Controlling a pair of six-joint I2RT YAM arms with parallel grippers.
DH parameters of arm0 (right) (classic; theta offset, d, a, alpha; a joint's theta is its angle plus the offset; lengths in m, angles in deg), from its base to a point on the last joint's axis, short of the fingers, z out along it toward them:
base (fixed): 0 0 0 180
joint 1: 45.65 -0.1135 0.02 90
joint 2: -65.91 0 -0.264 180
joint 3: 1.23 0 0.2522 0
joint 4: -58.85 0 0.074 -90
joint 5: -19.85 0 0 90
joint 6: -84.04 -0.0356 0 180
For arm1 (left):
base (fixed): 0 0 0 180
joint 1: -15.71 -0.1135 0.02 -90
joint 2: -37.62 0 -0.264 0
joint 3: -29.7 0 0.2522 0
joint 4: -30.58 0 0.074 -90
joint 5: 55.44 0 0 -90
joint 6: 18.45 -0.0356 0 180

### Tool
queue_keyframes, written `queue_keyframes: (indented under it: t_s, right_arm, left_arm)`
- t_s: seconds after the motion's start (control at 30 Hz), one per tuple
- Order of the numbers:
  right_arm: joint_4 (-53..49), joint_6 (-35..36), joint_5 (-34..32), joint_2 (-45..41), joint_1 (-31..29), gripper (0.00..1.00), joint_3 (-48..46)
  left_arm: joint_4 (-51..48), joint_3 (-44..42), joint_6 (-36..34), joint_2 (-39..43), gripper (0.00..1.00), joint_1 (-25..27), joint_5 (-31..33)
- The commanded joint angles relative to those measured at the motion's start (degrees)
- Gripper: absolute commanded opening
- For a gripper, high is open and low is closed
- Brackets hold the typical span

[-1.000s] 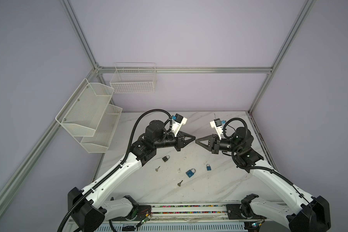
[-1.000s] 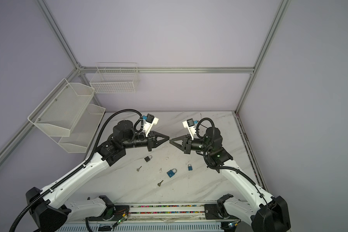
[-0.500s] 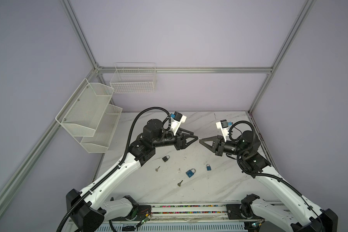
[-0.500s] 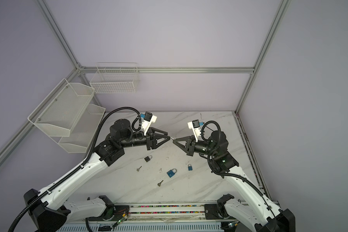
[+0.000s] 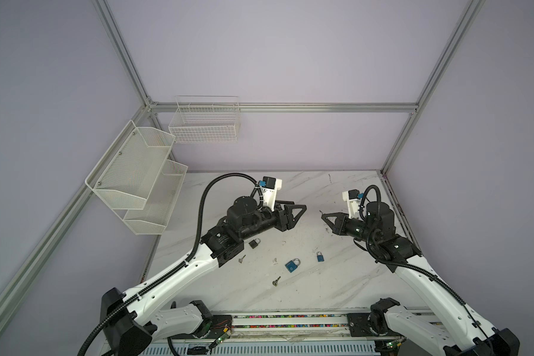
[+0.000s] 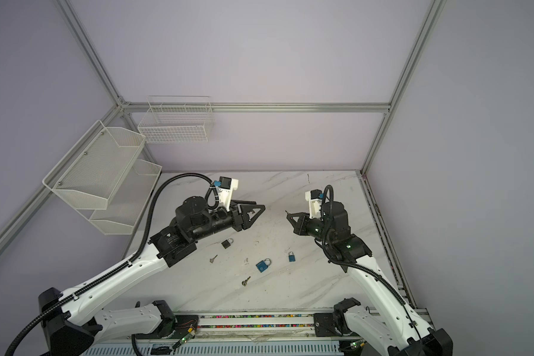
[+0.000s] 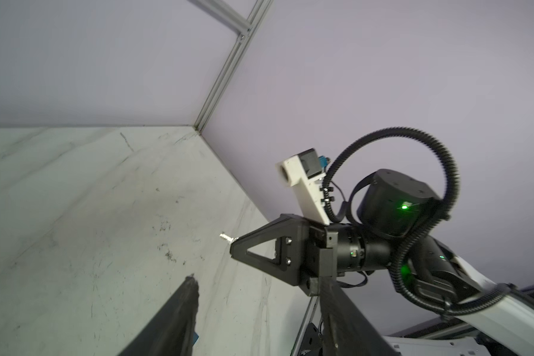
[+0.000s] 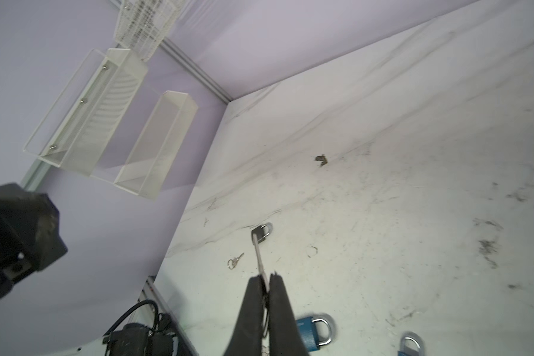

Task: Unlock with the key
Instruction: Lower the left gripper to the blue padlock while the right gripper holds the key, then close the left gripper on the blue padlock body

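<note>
Left gripper [image 5: 297, 206]: raised above the table [image 5: 336, 283], fingers [image 7: 179, 314] spread, nothing between them. Below it, a silver key [image 5: 242, 258] lies on the table near the black padlock [image 5: 254, 243]. Toward the middle lie a brass key [image 5: 276, 281], a blue padlock [image 5: 292, 265] and a small blue padlock [image 5: 320, 256], none touching another. Right gripper [image 5: 323, 215]: raised, facing the left gripper across a gap, fingers pressed together on the key [image 8: 257, 253]. The key's blade projects beyond the fingertips.
</note>
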Motion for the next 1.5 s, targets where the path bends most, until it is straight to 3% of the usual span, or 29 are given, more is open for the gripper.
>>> queue_keyframes:
  t_s: [0.0, 0.27, 0.47, 0.73, 1.1, 1.47]
  right_arm:
    - [-6.2, 0.5, -8.3, 0.4, 3.0, 0.0, 0.3]
    - [-4.4, 0.3, -8.3, 3.3, 11.1, 0.0, -3.4]
    - [-1.8, 0.2, -2.7, 5.6, 15.2, 0.0, -5.3]
    - [-0.6, -0.2, -1.6, 5.4, 16.4, 0.0, -6.2]
    - [1.3, -1.0, 0.5, 5.7, 17.6, 0.0, -7.6]
    - [3.2, -0.8, 2.9, 5.7, 17.7, 0.0, -8.7]
  left_arm:
    - [-8.4, 3.0, 4.0, -5.2, 0.64, 4.1, 11.6]
    - [-24.2, 14.9, 10.0, -23.6, 0.65, 12.6, 21.7]
    - [-31.1, 26.1, 9.6, -36.5, 0.65, 16.4, 23.9]
    - [-38.0, 39.2, 7.5, -49.6, 0.65, 18.7, 25.2]
    - [-42.6, 44.9, 6.0, -57.2, 0.65, 19.6, 27.5]
    - [-44.5, 42.9, 5.2, -56.6, 0.55, 19.5, 27.8]
